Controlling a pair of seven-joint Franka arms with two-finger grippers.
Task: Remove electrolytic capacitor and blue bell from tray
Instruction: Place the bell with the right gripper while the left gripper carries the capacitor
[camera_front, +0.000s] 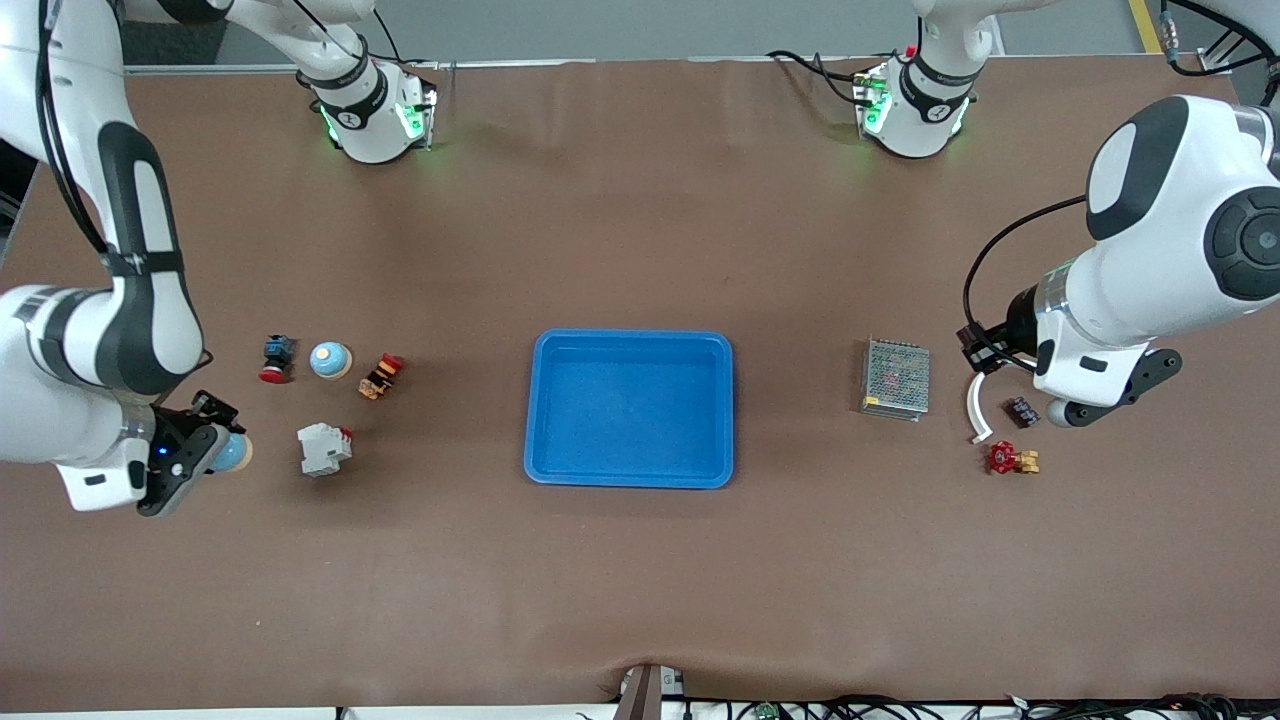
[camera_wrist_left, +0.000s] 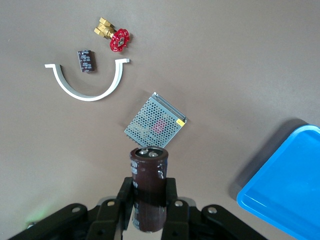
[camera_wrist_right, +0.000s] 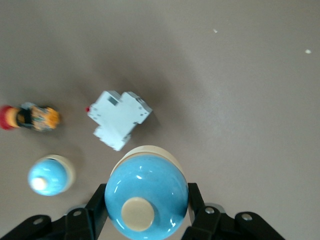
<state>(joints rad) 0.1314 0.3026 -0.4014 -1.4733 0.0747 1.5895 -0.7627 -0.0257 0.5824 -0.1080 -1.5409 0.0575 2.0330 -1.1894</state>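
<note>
The tray (camera_front: 630, 336) lies in the middle of the front view, and I see nothing in it, only the bare blue bottom. So the removing itself looks finished to me: both parts are out of the tray.

My left jaws are closed on the capacitor (camera_wrist_left: 149, 180). It stands upright between them, dark brown with a silver top, low in the middle of the left wrist view. It is over the bare tabletop (camera_front: 640, 600) at the left arm's end, near the mesh box (camera_front: 895, 378) and well apart from the tray.

My right jaws are closed on the bell (camera_wrist_right: 146, 195), on both sides of its blue dome. It is over the tabletop at the right arm's end, in the lower part of the front view, just beside the white breaker (camera_front: 324, 448). A second bell (camera_front: 330, 360) stands on the tabletop higher in that view, apart from mine.

What is left, as I judge it: to put each part down on the tabletop, to open the jaws and to take them away. The two parts do not touch the tabletop now.
</note>
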